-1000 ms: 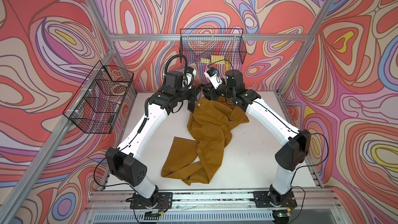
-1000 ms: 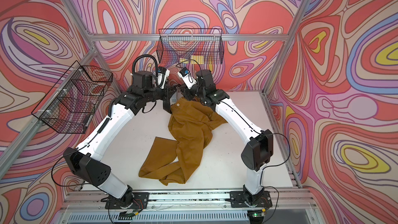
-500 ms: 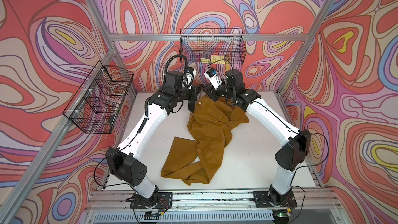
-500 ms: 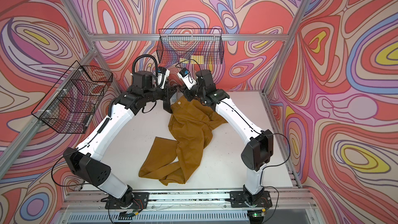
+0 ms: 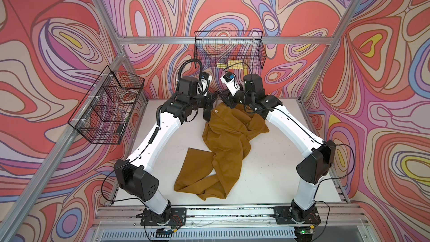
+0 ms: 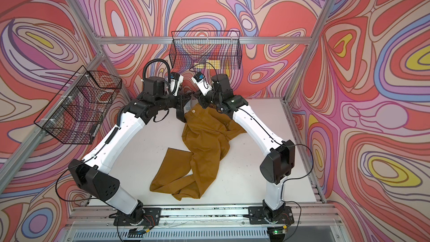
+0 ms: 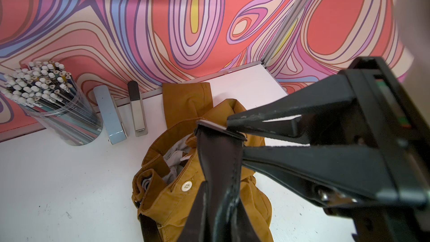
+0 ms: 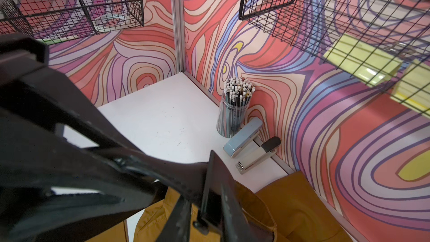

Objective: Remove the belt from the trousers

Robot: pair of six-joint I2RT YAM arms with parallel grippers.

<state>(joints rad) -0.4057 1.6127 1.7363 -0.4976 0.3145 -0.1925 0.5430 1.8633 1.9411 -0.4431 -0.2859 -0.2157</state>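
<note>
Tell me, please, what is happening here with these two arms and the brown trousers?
Two robot arms work at the waist of the trousers, which lie crumpled on the white table. The left gripper is shut on one end of the black belt, lifted above the waistband. The right gripper is close beside the belt; its grip is unclear. The belt is not yet fully out.

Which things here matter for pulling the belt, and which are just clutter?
Job: long black strap belt; mustard-brown cloth trousers.
Clutter: clear plastic cup of pencils; pale blue stapler; cream stapler with dark cap; back-wall black wire basket; side-wall black wire basket; yellow note pads.
</note>
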